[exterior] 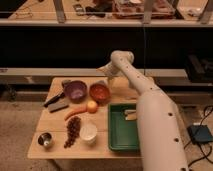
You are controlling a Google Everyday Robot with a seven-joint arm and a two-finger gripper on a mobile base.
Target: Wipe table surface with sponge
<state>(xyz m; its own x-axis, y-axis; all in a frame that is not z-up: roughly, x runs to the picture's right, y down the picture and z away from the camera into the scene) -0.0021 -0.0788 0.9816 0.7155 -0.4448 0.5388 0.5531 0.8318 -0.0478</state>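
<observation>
End effector [106,73]: hangs over the far side of the counter [122,95], fingers spread wide, holding nothing.
Sponge [102,83]: seemingly flat on the counter just under it, beside the far rim of the orange bowl [99,92].
Risk, bowl: a descent slightly off line clips the rim and shoves the bowl.
Risk, sponge: a finger landing on the soft pad pushes it toward the far edge.

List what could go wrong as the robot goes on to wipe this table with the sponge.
1. The gripper hangs over the far edge by the orange bowl. Reaching for the sponge could knock that bowl or the purple bowl.
2. The table surface is crowded, so wiping may scatter the grapes or roll the orange fruit.
</observation>
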